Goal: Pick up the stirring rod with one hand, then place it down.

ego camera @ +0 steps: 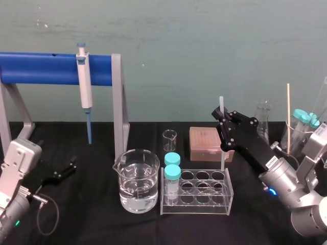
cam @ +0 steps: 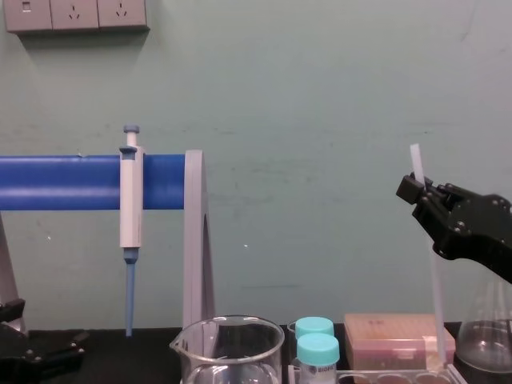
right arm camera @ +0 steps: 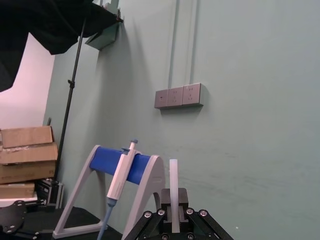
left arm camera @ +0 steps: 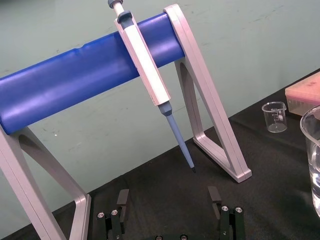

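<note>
Clamped upright in the right end effector (ego camera: 223, 116), the stirring rod (ego camera: 222, 102) stands at the test-tube rack's (ego camera: 196, 206) rear right corner. It should be lowered clear of the rack before release. The left end effector (ego camera: 64, 171) is parked, fingers apart, well left of the rack.

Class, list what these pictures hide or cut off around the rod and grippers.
- Rod lower end: head view, lost against the clear rack; chest view, bottom edge cuts off what lies below.
- Rod's gripped stretch: head view, covered by the right gripper.
- Flask: head view, partly behind the right arm.
- Left gripper: chest view, cut by the lower left corner.
</note>
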Tool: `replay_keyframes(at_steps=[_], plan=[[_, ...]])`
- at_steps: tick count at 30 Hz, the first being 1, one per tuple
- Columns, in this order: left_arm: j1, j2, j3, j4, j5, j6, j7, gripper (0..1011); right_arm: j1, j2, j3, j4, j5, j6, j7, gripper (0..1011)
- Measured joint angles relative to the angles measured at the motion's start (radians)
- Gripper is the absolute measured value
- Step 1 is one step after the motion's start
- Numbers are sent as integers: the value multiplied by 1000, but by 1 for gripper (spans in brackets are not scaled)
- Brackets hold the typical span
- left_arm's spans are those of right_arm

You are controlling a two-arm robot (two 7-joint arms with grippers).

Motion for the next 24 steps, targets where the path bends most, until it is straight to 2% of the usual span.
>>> replay_keyframes(at_steps=[12,24], plan=[[0,0,0,0,0,0,0,1000,24,-7,-16,52,41,25,50,72],[0,0,0,0,0,0,0,1000,46,-13,-25,110,62,55,67,72]])
